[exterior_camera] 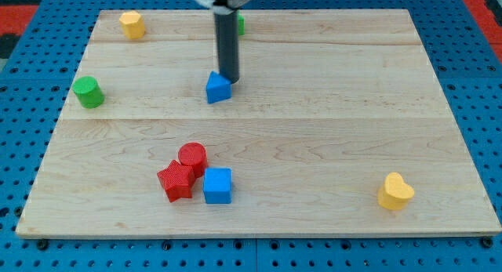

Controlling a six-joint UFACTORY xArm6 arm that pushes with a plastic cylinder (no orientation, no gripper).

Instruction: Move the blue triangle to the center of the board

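my tip (pixel 228 78) touches the blue triangle (pixel 218 88) from its 1 o'clock side. the triangle sits up and left of the surface (pixel 329 146) center, which lies toward 4 o'clock. there is no hand, only a bare rod. my tip would need to come round to 10 o'clock to push.

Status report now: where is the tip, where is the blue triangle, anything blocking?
My tip touching blue triangle block at its upper right. Triangle left of wooden board center. Path rightward clear.
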